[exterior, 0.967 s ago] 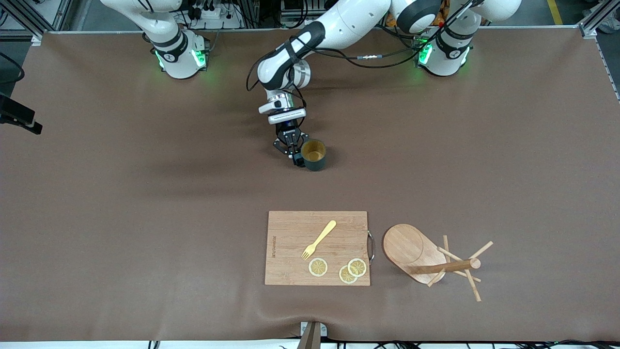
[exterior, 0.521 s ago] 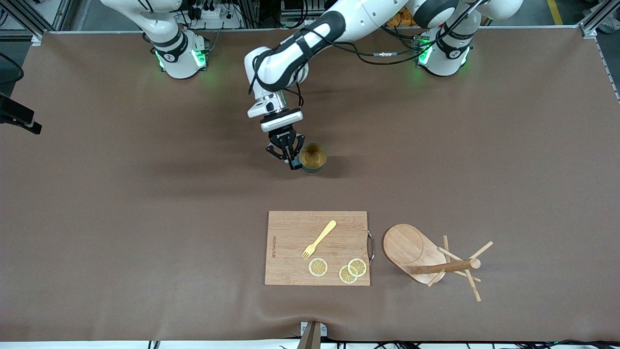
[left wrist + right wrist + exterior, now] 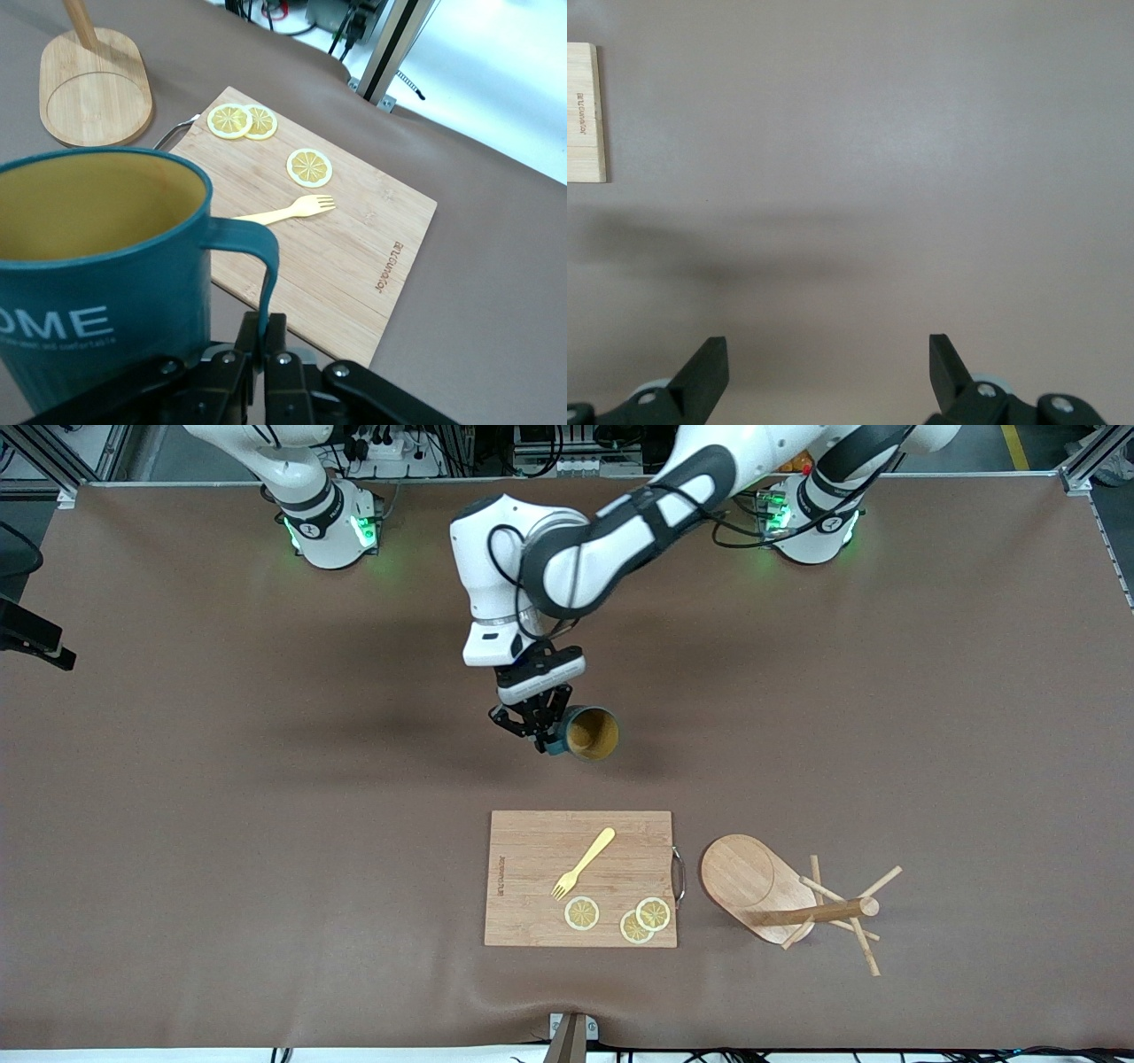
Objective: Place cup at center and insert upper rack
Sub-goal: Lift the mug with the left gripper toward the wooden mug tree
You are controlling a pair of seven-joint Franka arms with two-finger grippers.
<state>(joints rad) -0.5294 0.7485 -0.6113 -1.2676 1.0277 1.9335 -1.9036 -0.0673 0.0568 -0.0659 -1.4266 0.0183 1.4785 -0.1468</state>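
Cup [image 3: 97, 266] lettering shows only in the wrist view, its handle pinched by left hand [image 3: 264, 341]; right hand [image 3: 828, 367] gapes.

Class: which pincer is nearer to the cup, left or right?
Left. The left pincer is shut on the handle of the cup, holding it in the air. The right pincer waits open over bare table, apart from the cup.
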